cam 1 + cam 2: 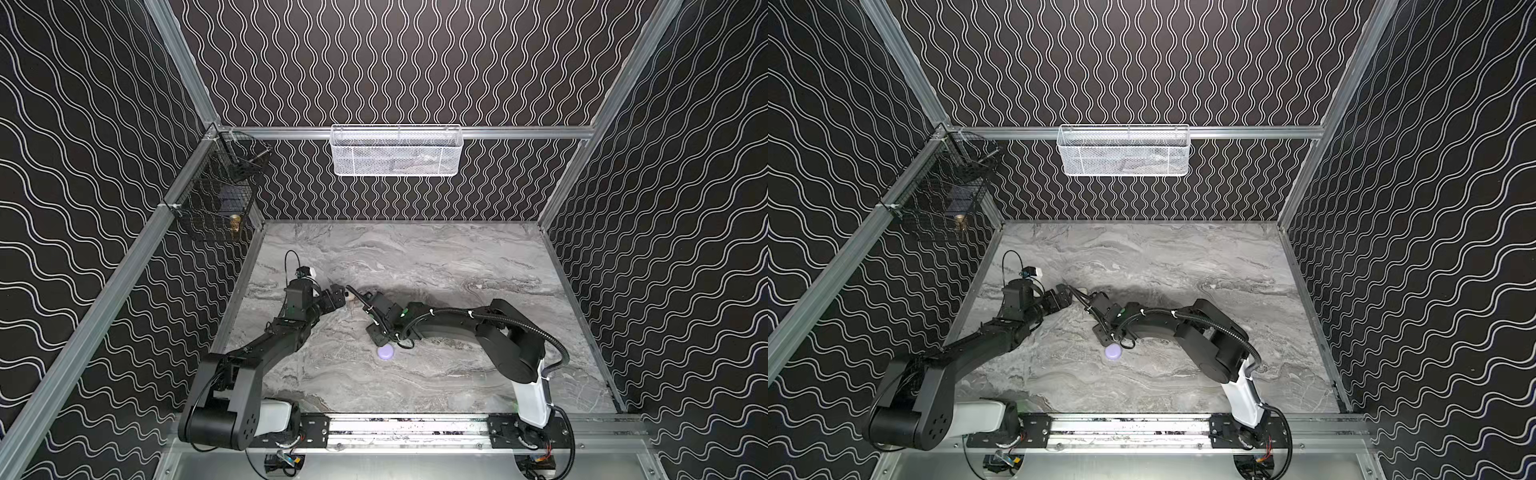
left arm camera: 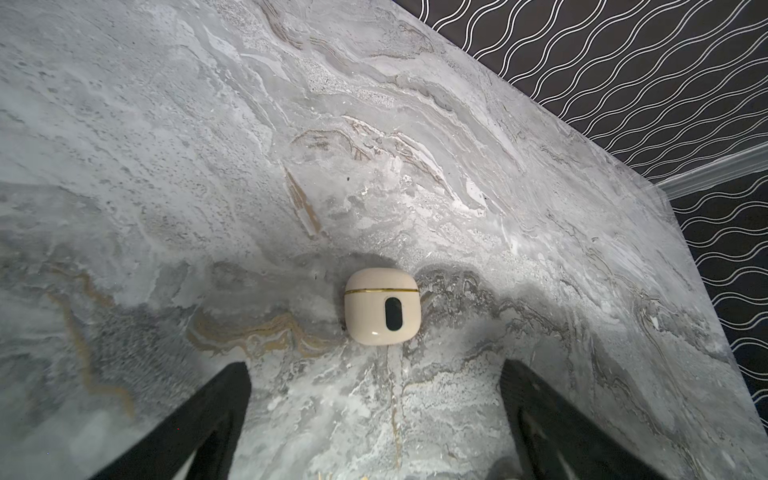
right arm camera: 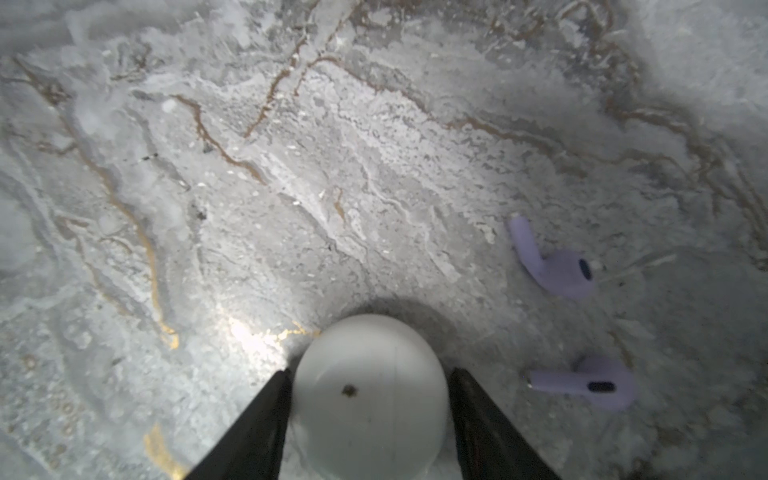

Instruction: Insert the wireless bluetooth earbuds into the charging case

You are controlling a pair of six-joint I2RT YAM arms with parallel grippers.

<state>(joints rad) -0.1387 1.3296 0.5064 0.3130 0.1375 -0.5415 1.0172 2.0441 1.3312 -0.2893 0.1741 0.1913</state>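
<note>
Wrist cams are doing the heavy lifting here. The right wrist view has the right claw (image 3: 370, 372) clamped on a white rounded plastic case (image 3: 370, 415), one finger against each side, and the case sits on the grey marbled counter (image 3: 291, 187). Only that view picks up the two pale lavender stemmed earbuds (image 3: 559, 272). Both are lying flat on the counter beside the claw, not in any case, and the second earbud (image 3: 590, 384) is near the first but not touching it.

The left wrist view shows something else: the left claw (image 2: 373, 365) spread wide with nothing in it. Just ahead of it is a closed cream rounded case with a gold seam and black oval (image 2: 382, 307). Can't tell if that's the same case as the white one.

Both top views are too far off to make out the earbuds. They do show a round lavender puck case (image 1: 385, 352) (image 1: 1113, 352) on the counter just in front of the right wrist, and the two claws meeting left of centre. The back and right side of the counter are open right up to the black wavy-patterned walls (image 1: 415, 195).
</note>
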